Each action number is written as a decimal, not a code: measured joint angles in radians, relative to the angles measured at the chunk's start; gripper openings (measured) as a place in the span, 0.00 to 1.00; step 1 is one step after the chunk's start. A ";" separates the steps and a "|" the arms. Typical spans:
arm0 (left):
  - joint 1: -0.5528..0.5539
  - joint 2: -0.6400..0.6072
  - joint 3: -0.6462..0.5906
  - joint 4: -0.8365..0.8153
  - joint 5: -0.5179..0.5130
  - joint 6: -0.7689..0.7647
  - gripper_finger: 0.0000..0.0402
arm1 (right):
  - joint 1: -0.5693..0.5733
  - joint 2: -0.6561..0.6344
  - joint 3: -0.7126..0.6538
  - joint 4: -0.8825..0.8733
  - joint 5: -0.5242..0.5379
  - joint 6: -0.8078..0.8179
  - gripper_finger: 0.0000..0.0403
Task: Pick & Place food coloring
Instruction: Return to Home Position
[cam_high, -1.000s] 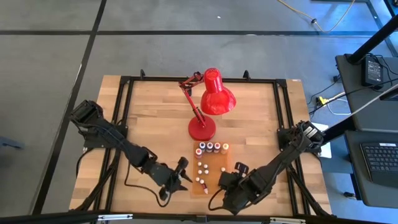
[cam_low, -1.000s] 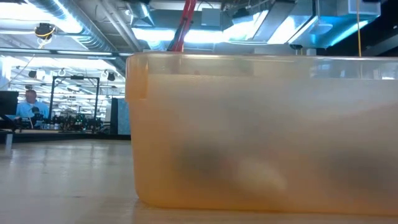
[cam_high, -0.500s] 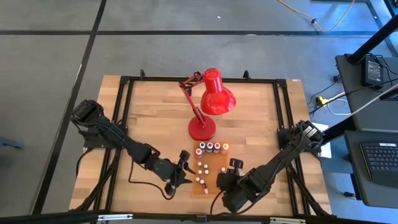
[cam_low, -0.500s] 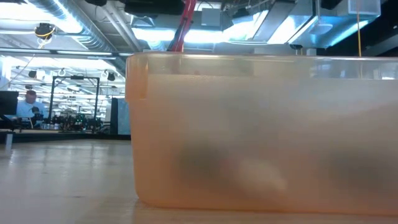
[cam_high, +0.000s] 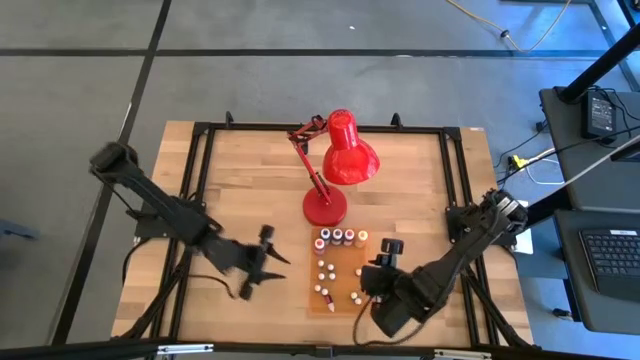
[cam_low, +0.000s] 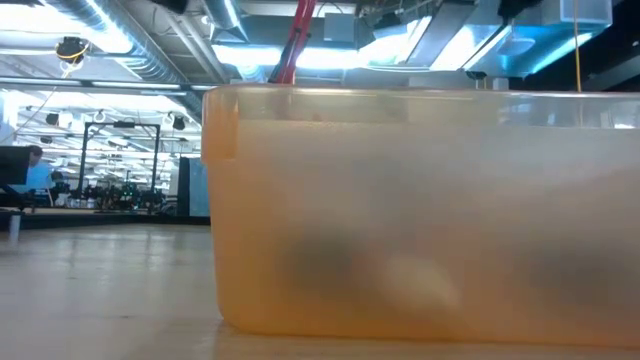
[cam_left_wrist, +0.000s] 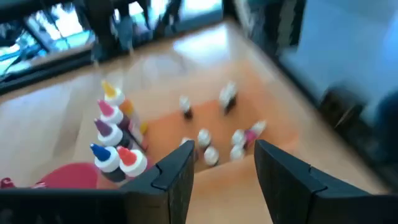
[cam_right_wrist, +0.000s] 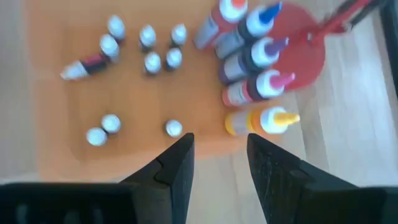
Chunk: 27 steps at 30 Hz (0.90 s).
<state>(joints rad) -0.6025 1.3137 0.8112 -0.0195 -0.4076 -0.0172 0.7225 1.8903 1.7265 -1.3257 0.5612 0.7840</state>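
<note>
as far as i can judge, the picking is done. every food coloring bottle i can find sits inside the flat translucent orange plastic tray (cam_high: 343, 285) near the table's front edge, just in front of the red desk lamp (cam_high: 345, 160). the taller dropper bottles with coloured tips (cam_high: 340, 237) stand in a row along the tray's lamp-side wall. the tiny white-capped bottles (cam_high: 326, 270) stand loose in its middle, and one pinkish bottle (cam_right_wrist: 84, 65) lies on its side toward the tray's front-left corner. i see none on the bare wooden table (cam_high: 240, 180). to my mind only parking the arms is left.

my left jaws hang released and empty above bare wood, apart from the tray on its right, at the end of my left arm (cam_high: 180, 215), which stretches in from the table's left edge. my right jaws, likewise parted with nothing between them, hover by the tray's right edge, with my right arm (cam_high: 455, 255) folded low from the table's right edge.
</note>
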 joint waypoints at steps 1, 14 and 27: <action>0.000 -0.055 -0.055 0.056 0.016 -0.014 0.40 | 0.008 -0.015 -0.015 0.023 0.020 -0.001 0.37; -0.016 -0.627 -0.556 0.383 -0.002 -0.128 0.40 | -0.023 -0.516 -0.761 1.029 -0.118 -0.296 0.37; -0.018 -0.986 -0.675 0.294 -0.020 -0.078 0.40 | -0.223 -1.050 -1.329 1.529 -0.328 -0.551 0.37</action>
<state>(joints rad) -0.6209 0.3277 0.1364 0.2747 -0.4273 -0.0947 0.4998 0.8405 0.3974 0.2034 0.2330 0.2331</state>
